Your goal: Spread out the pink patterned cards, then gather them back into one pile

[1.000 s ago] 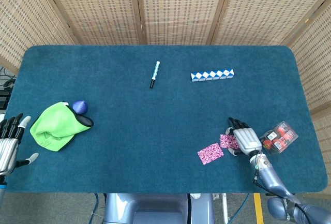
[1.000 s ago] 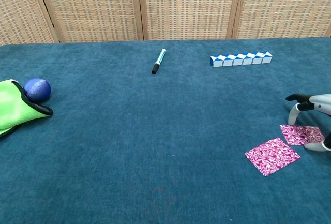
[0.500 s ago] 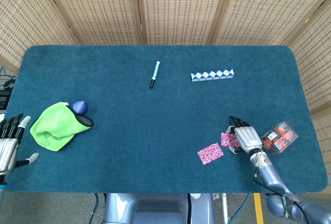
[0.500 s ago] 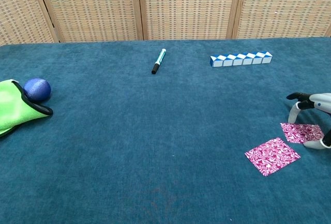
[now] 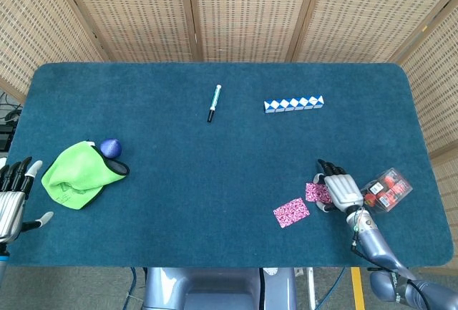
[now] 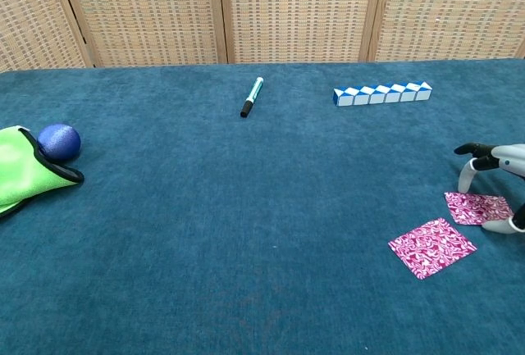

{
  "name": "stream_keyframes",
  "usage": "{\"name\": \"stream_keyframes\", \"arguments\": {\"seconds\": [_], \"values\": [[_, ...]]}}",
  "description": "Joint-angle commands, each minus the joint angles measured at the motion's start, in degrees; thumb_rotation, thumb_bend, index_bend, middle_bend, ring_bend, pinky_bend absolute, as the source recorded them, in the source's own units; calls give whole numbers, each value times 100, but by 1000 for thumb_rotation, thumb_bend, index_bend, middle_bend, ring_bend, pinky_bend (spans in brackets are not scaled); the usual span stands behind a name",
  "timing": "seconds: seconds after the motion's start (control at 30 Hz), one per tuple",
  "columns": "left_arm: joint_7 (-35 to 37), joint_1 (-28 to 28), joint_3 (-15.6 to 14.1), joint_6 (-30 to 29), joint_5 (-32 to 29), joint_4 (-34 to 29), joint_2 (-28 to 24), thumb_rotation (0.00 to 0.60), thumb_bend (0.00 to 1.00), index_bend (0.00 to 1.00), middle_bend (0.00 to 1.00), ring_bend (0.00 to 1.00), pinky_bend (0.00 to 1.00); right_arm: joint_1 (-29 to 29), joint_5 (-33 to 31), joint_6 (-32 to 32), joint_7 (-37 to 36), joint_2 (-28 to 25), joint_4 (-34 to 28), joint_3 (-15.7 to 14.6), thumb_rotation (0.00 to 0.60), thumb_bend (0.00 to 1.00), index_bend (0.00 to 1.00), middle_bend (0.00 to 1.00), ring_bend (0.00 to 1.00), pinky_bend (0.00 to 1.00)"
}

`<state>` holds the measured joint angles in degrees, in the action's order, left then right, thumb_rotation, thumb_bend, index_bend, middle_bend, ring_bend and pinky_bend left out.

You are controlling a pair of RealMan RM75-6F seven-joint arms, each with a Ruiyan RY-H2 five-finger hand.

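Observation:
Two pink patterned cards lie on the blue cloth at the front right. One card (image 5: 291,212) (image 6: 431,247) lies alone and flat. The other card (image 5: 315,192) (image 6: 475,207) sits just right of it, partly under my right hand (image 5: 341,190) (image 6: 497,176). That hand arches over this card with fingers spread, fingertips down around it and the thumb at its near edge; whether it presses the card cannot be told. My left hand (image 5: 11,199) hovers off the table's front left corner, fingers apart, holding nothing.
A green cloth (image 5: 77,174) (image 6: 20,175) with a blue ball (image 5: 110,147) (image 6: 59,141) lies at the left. A marker pen (image 5: 214,102) (image 6: 251,97) and a blue-white zigzag block strip (image 5: 293,103) (image 6: 382,92) lie further back. A clear packet of red items (image 5: 386,190) sits right of my right hand.
My right hand has drifted slightly to the back, and the card under it shifted a little with it. The loose card and left hand stayed put.

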<state>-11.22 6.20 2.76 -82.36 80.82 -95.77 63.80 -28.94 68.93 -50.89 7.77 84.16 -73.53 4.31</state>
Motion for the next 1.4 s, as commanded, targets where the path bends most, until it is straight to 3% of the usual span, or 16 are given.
{"name": "stream_keyframes", "arguments": {"seconds": [0.03,0.6,0.97,1.4], "values": [[2,0,0,-1,1,2,0,600,0,0,0,0,0,-2,0,-1,8,-9,-13,3,600,311,435,0,0,117],[-13,2,0,7,-9,-7,-2,600,0,0,0,0,0,-39,197,-173,175,-289,-435,11,600,311,435,0,0,117],[-22,4,1,11,-15,-10,-3,600,0,0,0,0,0,-107,988,-295,436,-582,-1183,-339,600,311,435,0,0,117],[6,7,-3,23,-11,-6,-12,600,0,0,0,0,0,-290,1230,-110,924,-580,-1374,-506,600,311,435,0,0,105]]}}
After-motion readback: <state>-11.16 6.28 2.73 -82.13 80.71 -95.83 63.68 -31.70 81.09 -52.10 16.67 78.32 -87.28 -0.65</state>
